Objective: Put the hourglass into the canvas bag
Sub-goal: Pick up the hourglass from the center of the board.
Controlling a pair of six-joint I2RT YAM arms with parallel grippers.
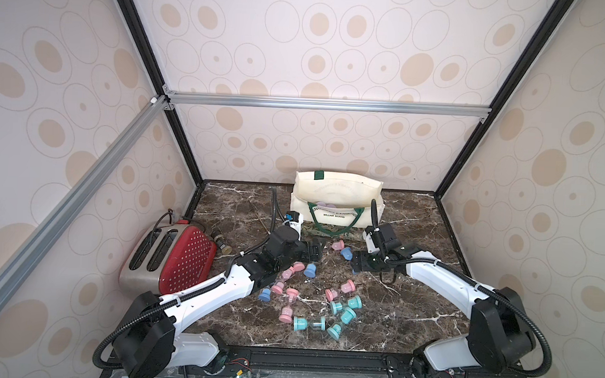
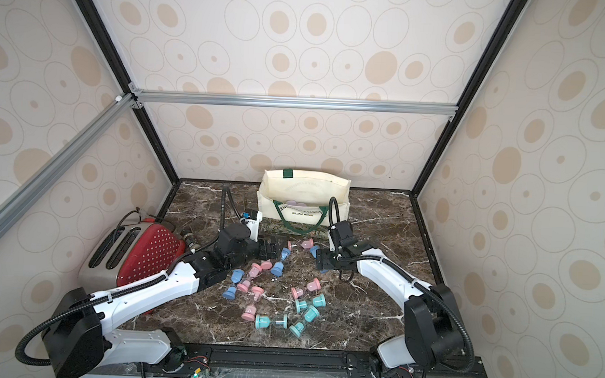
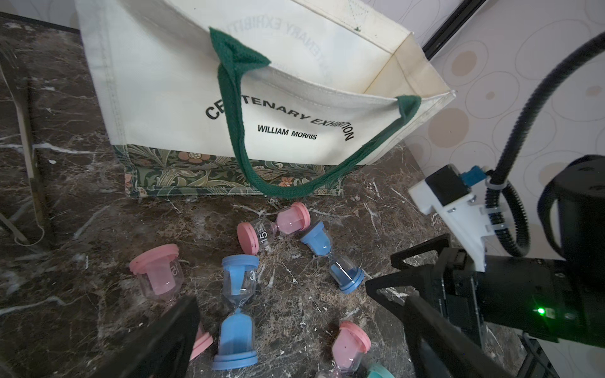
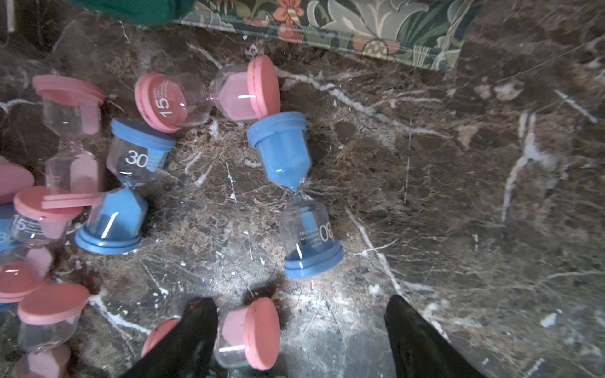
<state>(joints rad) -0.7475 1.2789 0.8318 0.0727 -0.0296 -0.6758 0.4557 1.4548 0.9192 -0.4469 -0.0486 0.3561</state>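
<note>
**Grippers.** The right gripper point(image 4: 299, 299) has its jaws wide apart with nothing in them, low over the table point(image 4: 458, 196) in front of the bag point(image 1: 333, 189). The left gripper point(image 3: 301, 314) is also spread and empty, close beside the right one on the same side of the bag.

**Target, as I read it.** I take it to be the blue hourglass point(image 4: 284, 153), on its side just ahead of the right jaws and near the bag's floral base. It is not yet in the bag. The bag stands open, and a lilac thing point(image 1: 323, 205) lies inside; I cannot tell what it is.

**Risks from here:**
- A pink hourglass point(image 4: 242, 88) touches the blue one's cap on the bag side. If I push forward I shove both against the bag, or pinch the two together.
- A stray pink point(image 4: 248, 330) sits right at one fingertip point(image 4: 196, 320). Closing may drag it in or wedge it.
- The blue hourglass has a round clear body and a thin neck. An off-centre grip probably lets it roll or squirt out, and a hard squeeze might crack it.
- The handle point(image 3: 234, 131) hangs in a loop down the bag's front. Fingers could snag it on the lift and tip the bag.
- The bag's mouth is wide open, but an early release drops the hourglass outside.
- Both arms crowd the same patch before the bag. They may collide if both move.
</note>
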